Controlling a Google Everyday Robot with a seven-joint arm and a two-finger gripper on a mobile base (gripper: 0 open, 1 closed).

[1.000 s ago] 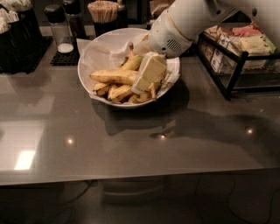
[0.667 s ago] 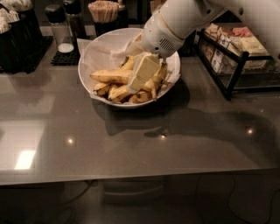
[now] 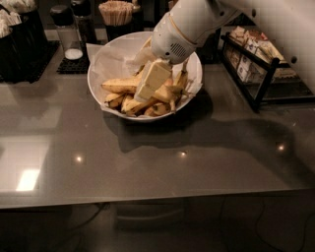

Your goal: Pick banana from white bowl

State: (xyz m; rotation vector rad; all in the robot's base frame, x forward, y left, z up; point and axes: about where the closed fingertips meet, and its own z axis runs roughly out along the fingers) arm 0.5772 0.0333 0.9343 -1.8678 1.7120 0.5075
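On the grey table (image 3: 147,162), the end effector (image 3: 150,82) reaches into the white bowl (image 3: 94,83), grip state unclear.

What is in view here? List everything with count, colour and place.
banana: one, yellow, the longest, at the left of the pile in the bowl
smaller bananas: several, yellow-brown, piled in the bowl
white bowl: one, white, paper-lined, far side of the table
table: one, glossy grey, across the foreground
wire rack: one, black, right of the bowl, holding packets
wooden sticks: one bundle, light brown, behind the bowl
shaker: one, clear with a dark lid, back left
mat: one, black, under the shaker
arm: one, white, reaching in from the upper right
gripper: one, cream, down in the bowl over the bananas
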